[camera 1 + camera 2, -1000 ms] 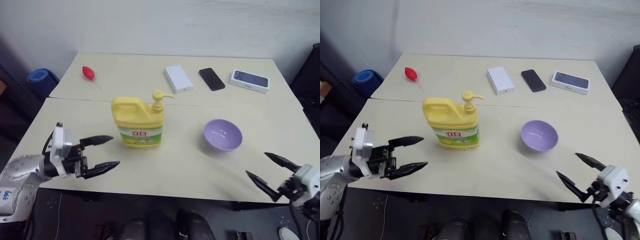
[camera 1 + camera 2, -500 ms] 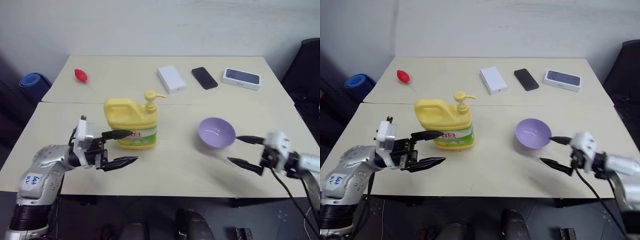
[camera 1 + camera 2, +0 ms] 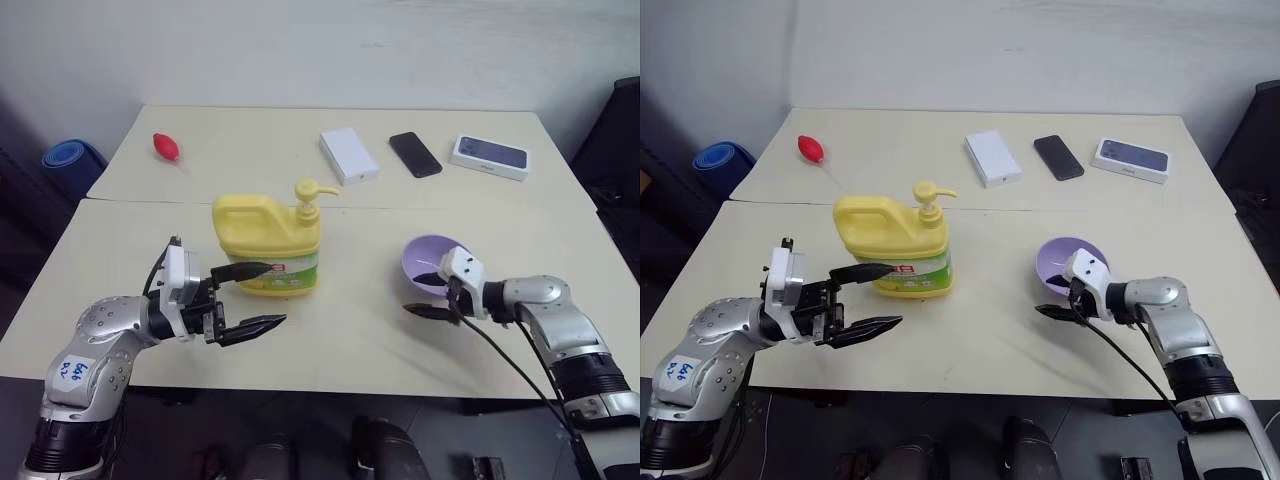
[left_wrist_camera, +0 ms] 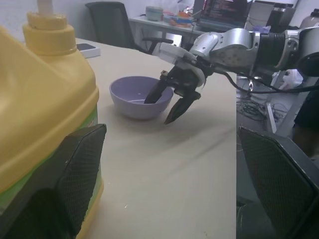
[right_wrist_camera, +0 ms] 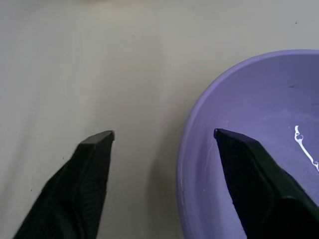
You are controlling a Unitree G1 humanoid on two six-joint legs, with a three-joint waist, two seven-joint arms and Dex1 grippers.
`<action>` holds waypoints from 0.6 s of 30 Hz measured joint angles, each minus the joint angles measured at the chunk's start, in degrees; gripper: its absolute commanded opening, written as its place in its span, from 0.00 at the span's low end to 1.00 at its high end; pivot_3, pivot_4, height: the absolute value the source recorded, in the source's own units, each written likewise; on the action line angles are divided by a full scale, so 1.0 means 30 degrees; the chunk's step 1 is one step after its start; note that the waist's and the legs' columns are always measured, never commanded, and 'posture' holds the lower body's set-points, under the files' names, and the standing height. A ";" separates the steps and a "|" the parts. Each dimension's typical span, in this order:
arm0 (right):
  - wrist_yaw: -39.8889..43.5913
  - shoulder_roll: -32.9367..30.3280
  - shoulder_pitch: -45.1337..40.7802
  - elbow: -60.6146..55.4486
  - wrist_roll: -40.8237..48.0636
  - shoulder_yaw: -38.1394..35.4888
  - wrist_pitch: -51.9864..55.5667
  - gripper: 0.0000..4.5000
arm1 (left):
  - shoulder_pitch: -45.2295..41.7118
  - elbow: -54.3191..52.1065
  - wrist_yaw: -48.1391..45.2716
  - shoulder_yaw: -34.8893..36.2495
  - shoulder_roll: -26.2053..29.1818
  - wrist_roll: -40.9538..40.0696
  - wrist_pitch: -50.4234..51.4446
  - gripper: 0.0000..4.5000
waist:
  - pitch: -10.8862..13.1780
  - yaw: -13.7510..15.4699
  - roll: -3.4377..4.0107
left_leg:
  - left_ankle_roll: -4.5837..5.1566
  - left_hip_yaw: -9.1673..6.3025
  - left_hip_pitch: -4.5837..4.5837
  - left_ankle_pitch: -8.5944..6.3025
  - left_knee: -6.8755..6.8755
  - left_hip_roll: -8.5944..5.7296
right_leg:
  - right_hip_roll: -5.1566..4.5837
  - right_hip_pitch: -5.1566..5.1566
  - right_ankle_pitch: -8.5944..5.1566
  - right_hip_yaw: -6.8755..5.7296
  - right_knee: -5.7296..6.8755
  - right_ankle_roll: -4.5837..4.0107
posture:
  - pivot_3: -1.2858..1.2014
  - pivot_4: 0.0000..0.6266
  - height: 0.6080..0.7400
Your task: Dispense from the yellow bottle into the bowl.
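yellow bottle stands upright left of centre in the head view, on the near half of the desk, its pump spout pointing toward the right of the frame. our left fingers are spread wide apart. the upper one lies across the lower front of the bottle's label, the lower one hangs below and nearer to us over bare desk; we cannot tell whether the upper one touches the jug. in the left wrist view the bottle sits just beside one finger pad. the bowl rests right of centre, well apart from the bottle. our right fingers are apart and straddle the bowl's near rim, one inside the bowl, the other outside over the desk. we cannot tell if either one presses the rim.
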 measured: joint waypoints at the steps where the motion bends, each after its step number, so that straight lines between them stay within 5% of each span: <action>1: -0.0132 0.0017 -0.0117 0.0250 -0.0147 -0.0001 -0.0225 0.48 | 0.0005 -0.0002 0.0089 0.0017 0.0000 0.0000 0.0000 1.00 | 0.0000 -0.0007 0.0000 | 0.0000 -0.0001 -0.0001 0.0000 0.0001 -0.0001 | 0.0004 0.0000 0.0000 0.0000 -0.0001 0.0000 | 0.52 0.24 1.00; 7: -0.0411 0.0082 -0.0380 0.1200 -0.0550 -0.0185 -0.1440 0.02 | 0.0131 -0.0007 0.0129 0.0133 0.0007 -0.0003 -0.0004 1.00 | 0.0000 -0.0052 0.0000 | -0.0002 0.0000 0.0000 0.0001 0.0001 0.0006 | 0.0029 0.0000 0.0000 0.0003 0.0001 0.0000 | 0.52 0.24 1.00; 14: 0.2360 -0.0986 0.0222 -0.1763 0.1094 -0.0392 -0.0134 0.00 | -0.1080 -0.0418 0.0131 0.1849 0.2272 -0.3023 0.3160 1.00 | 0.0021 0.0025 -0.0001 | -0.0030 -0.0006 -0.0091 0.0016 0.0011 0.0016 | 0.0054 -0.0113 -0.0003 0.0029 0.0059 -0.0006 | 0.52 0.24 1.00; 18: 0.4067 -0.2864 0.0389 -0.7195 0.2772 -0.0525 0.2216 0.00 | -0.6296 0.0038 0.1057 0.2865 0.3305 -0.4939 0.4887 0.96 | 0.0025 0.0312 -0.0018 | -0.0024 -0.0010 -0.0101 0.0019 0.0062 0.0002 | 0.0060 -0.0114 0.0002 0.0030 0.0079 0.0001 | 0.52 0.24 1.00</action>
